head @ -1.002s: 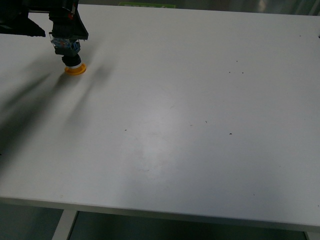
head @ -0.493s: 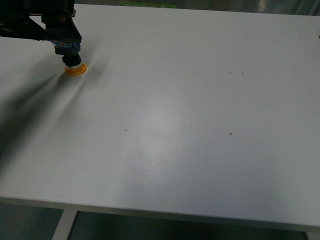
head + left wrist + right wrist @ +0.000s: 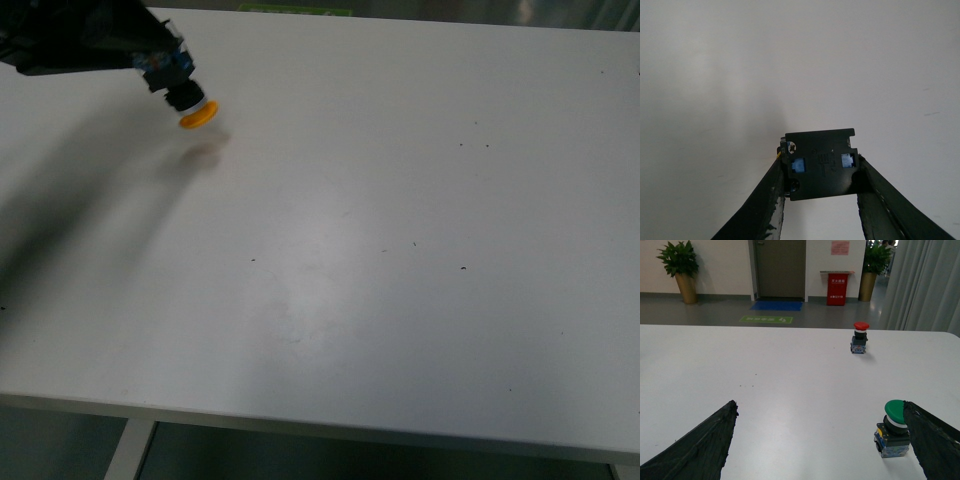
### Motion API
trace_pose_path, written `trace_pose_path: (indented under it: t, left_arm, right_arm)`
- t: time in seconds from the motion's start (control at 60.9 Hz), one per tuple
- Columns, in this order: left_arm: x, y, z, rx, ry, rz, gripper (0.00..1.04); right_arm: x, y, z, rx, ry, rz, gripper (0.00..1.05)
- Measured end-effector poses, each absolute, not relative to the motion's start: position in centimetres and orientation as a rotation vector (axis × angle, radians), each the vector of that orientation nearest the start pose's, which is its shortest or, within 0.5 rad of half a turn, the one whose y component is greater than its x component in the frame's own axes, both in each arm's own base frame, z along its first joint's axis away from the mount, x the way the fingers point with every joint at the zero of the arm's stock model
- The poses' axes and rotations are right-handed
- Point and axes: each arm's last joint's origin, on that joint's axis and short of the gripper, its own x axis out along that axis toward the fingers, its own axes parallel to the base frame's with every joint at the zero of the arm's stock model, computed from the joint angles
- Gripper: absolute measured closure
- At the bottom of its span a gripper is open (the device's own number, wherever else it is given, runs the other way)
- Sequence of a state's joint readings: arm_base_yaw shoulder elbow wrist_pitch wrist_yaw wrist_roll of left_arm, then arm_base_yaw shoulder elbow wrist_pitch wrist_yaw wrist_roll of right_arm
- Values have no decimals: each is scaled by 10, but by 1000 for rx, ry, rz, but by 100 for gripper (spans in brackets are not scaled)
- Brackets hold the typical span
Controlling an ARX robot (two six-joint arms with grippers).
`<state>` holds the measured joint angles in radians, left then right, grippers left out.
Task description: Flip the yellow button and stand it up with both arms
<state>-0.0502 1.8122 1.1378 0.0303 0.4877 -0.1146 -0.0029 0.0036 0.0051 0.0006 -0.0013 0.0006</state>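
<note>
The front camera is looking down across the table (image 3: 400, 250) from its near edge, the left wrist camera facing it closely, the right wrist camera looking level over it.

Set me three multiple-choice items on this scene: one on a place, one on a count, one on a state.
1. Where is the yellow-capped black push-button switch?
A. Lying mid-table.
B. Held above the white table, at its far left.
C. On the floor.

2. How many other push buttons does the right wrist view show?
A. One.
B. Two.
C. Four.

3. The right gripper is:
A. open, gripping nothing.
B. shut on a button.
C. out of view.

Answers:
1 B: the left gripper clamps its block, and its shadow lies apart from it on the table.
2 B: one red-capped button and one green-capped button.
3 A: its fingers stand wide apart.
</note>
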Motion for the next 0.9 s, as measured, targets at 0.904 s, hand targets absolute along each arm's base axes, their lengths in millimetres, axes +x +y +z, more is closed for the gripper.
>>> trace_pose_path:
  t: [0.904]
  left_arm:
    - [341,-151,262,-1097,228,-1233,71]
  right_arm:
    - [98,0,165,1,-2,-2,7]
